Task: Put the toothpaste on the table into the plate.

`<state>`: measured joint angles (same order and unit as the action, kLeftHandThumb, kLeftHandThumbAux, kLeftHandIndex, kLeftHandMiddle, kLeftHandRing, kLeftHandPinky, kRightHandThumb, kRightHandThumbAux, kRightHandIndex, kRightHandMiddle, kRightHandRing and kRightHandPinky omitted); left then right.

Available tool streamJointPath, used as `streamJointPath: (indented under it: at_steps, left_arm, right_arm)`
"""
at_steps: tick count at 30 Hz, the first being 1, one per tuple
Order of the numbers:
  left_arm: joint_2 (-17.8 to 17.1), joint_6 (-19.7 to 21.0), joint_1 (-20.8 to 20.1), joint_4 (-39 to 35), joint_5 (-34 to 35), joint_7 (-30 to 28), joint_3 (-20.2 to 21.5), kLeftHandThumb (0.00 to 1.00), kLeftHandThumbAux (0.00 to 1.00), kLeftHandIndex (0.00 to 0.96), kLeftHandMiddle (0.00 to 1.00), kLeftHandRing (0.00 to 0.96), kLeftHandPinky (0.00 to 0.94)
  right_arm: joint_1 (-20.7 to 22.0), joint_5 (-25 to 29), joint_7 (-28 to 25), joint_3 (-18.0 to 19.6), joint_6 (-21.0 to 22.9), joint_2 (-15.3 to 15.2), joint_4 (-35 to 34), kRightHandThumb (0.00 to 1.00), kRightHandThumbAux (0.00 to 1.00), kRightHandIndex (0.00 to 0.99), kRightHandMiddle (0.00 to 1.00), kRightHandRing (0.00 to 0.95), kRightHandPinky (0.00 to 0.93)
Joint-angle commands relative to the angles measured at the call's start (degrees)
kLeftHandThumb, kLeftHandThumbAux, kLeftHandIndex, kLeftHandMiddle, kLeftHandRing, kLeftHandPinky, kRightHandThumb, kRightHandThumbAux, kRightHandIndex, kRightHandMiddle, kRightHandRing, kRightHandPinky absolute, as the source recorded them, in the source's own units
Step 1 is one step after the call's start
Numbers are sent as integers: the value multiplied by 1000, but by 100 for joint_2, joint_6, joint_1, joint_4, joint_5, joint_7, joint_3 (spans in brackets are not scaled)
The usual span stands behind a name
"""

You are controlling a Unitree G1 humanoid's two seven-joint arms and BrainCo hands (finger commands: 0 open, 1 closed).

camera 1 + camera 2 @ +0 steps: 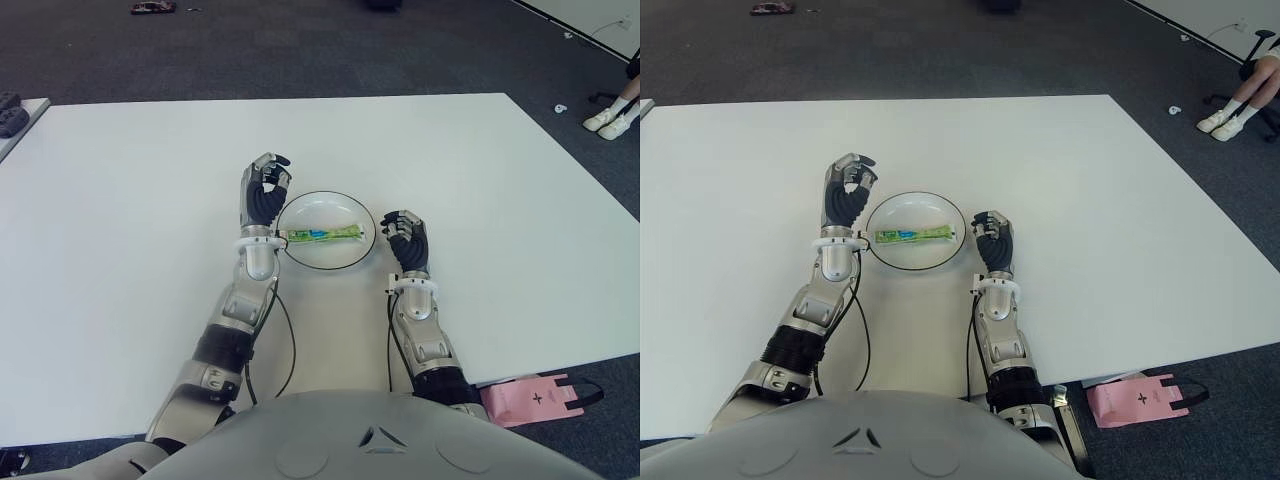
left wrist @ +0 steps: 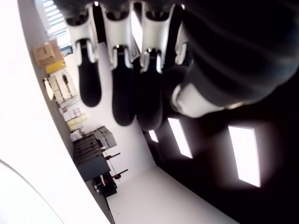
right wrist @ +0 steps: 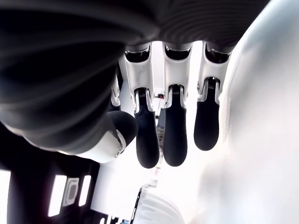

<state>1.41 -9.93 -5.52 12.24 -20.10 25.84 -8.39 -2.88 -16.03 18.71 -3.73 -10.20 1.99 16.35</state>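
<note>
Toothpaste [image 1: 321, 234] is lying flat inside the plate [image 1: 299, 254], just below mid-frame on the white table [image 1: 120, 200], so the placing step looks done. Left hand [image 1: 264, 192] shows at the plate's left rim, fingers curled and holding nothing, as its wrist view confirms. Right hand [image 1: 406, 240] shows just right of the plate, fingers also bent inward, empty. Judging from this, what remains is only to draw both hands clear of the plate without nudging it. Count: one toothpaste, one plate, two hands. A pink bag [image 1: 530, 398] sits at lower right, off the table; a person's shoes [image 1: 611, 121] show at the upper right edge.
</note>
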Motion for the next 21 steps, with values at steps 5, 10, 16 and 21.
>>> streamJointPath:
  at_steps: [5,10,16,21]
  left_arm:
    - [178,210,235,-103,460,-232,286,706,719,432,534,486,395]
    - [180,70,344,-14,612,-314,380,706,719,432,520,477,410]
    - [148,-210,391,185,815,-463,472,705,720,433,500,484,464]
    - [96,-720,367,672,1092,-703,621,706,720,434,505,492,502]
  right_arm:
    - [-318,15,-34,3,306,-17,394,706,730,427,507,502,507]
    - [-317,43,-57,17,266,-29,417,706,729,427,504,496,499]
    - [-297,62,-64,19,239,-30,444,705,729,426,502,496,515]
    - [-279,65,-68,19,215,-39,468,704,729,426,505,501,517]
